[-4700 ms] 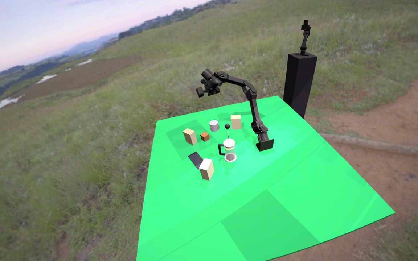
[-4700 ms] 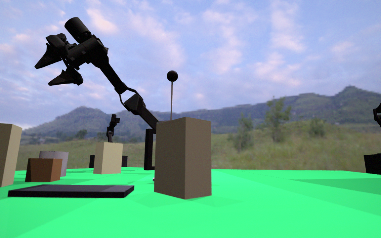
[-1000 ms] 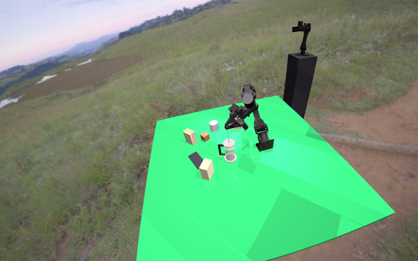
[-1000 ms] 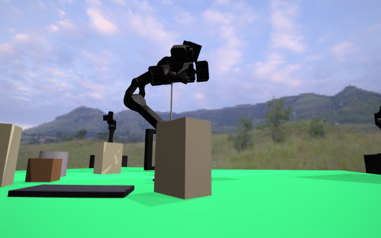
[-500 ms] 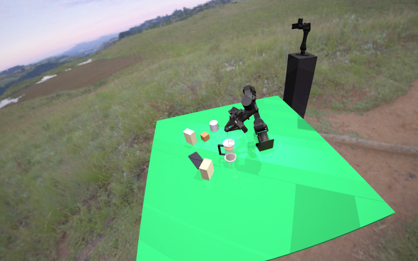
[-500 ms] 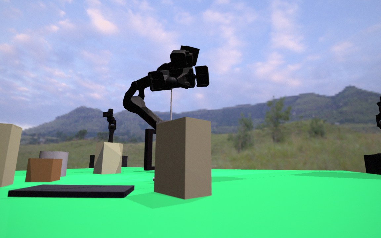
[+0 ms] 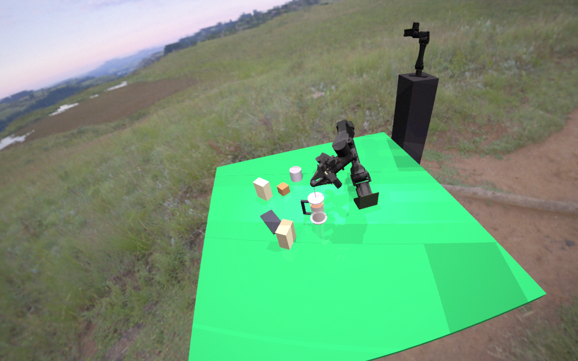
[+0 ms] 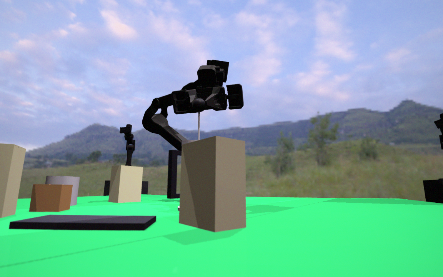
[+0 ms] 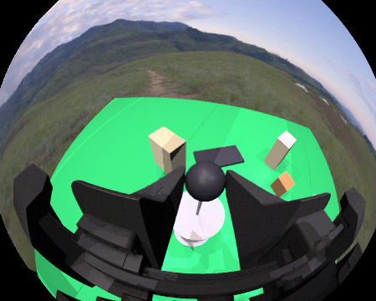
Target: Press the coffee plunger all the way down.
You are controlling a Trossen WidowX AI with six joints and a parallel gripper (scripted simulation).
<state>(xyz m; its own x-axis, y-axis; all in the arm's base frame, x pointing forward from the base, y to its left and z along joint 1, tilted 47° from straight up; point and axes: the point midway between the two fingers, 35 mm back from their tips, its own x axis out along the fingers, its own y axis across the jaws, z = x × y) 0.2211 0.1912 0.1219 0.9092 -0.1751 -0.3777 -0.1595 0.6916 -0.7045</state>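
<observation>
- Pressing is underway by our read: the green tabletop (image 7: 372, 278) carries the coffee press (image 7: 316, 207) near the arm's base, with tan blocks, an orange cube (image 7: 283, 188), a grey cylinder (image 7: 295, 173) and a dark flat slab (image 7: 270, 220) off to one side, all apart from it.
- We have the tool (image 9: 205, 184) closed partway on the plunger knob (image 9: 205, 180), one finger on each side of the black ball; grip looks centred in the wrist view.
- Press stands upright as far as we can tell; in the exterior view the nearest tan block (image 8: 212, 182) hides its body.
- Plunger rod (image 8: 199, 125) shows a clear length above that block, so we judge the stroke is not finished.
- Left: push the rest of the way straight down, then open and back off.
- Writing, brands, labels: none readable on anything in view.
</observation>
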